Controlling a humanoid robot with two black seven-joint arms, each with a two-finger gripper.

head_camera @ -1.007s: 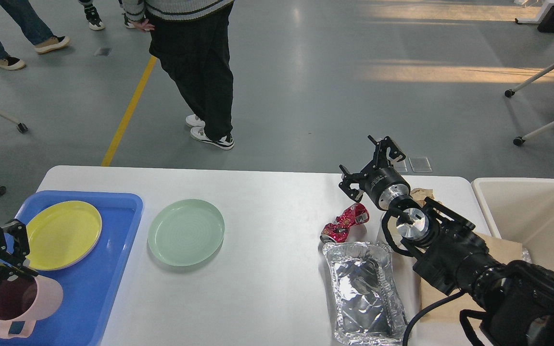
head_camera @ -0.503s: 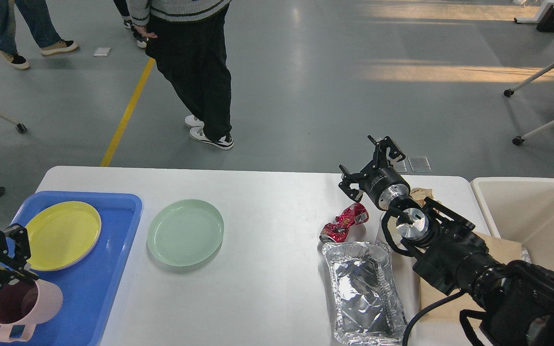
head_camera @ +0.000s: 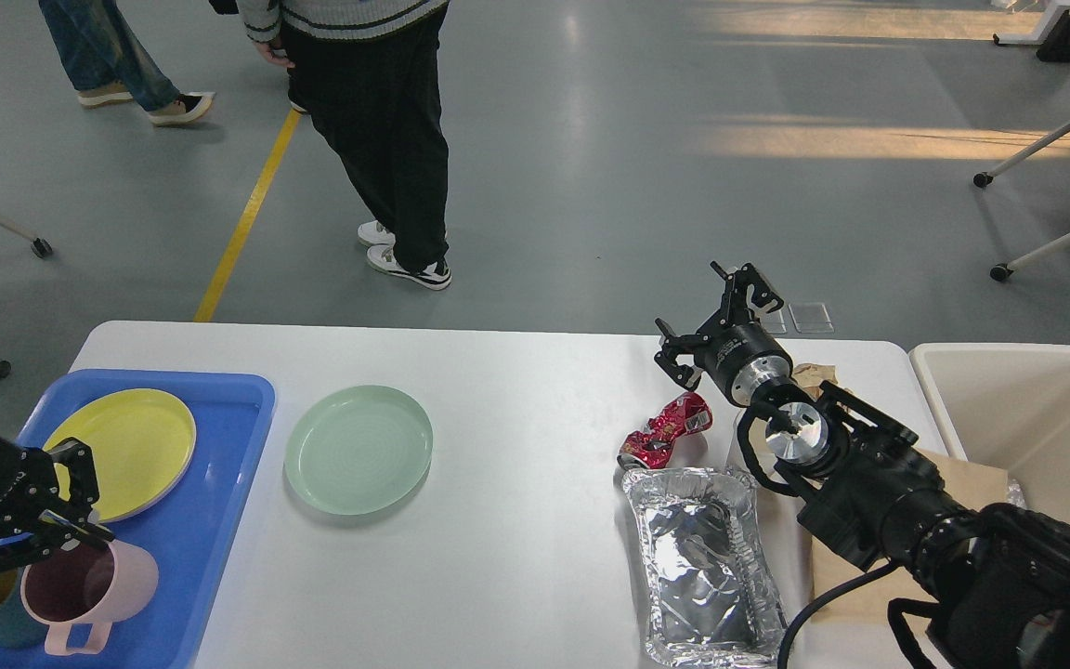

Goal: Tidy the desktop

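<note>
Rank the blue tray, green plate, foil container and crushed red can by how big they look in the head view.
1. Blue tray, though cut off by the frame edge.
2. Foil container.
3. Green plate.
4. Crushed red can, clearly smallest.

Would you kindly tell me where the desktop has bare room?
The desktop is bare between the green plate and the foil tray. Crowded: right end around the crushed red can, and the blue tray.
</note>
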